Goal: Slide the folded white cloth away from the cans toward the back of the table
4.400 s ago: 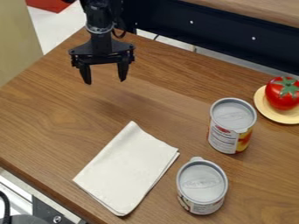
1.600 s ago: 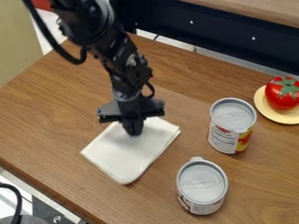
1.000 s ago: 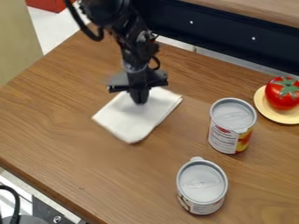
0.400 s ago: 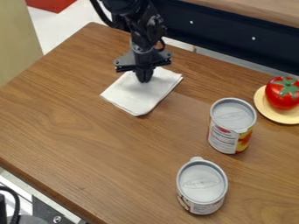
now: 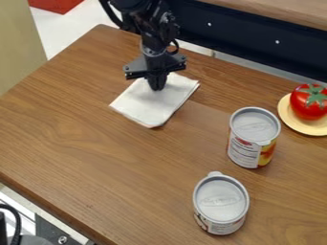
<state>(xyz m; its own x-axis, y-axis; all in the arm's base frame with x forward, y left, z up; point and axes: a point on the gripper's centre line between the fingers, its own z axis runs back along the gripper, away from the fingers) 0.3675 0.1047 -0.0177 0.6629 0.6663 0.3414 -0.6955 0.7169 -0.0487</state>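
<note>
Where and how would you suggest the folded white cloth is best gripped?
I'd pinch the near corner of the white cloth from above, closing across its edge: the cloth lies flat and thin, and that corner points away from the gripper.

The counter (image 5: 121,167) looks like wood, its brown surface smooth with a visible grain and a soft sheen. The folded cloth (image 5: 150,106) is white fabric, matt and soft-looking. Both cans have smooth grey lids with a dull sheen: the one nearer the plate (image 5: 254,139) and the one at the bottom (image 5: 220,205) wear printed labels. The tomato (image 5: 308,103) is smooth and glossy, while the pale yellow plate (image 5: 307,129) looks smooth. The tool (image 5: 156,87) is black and mostly matt.
</note>
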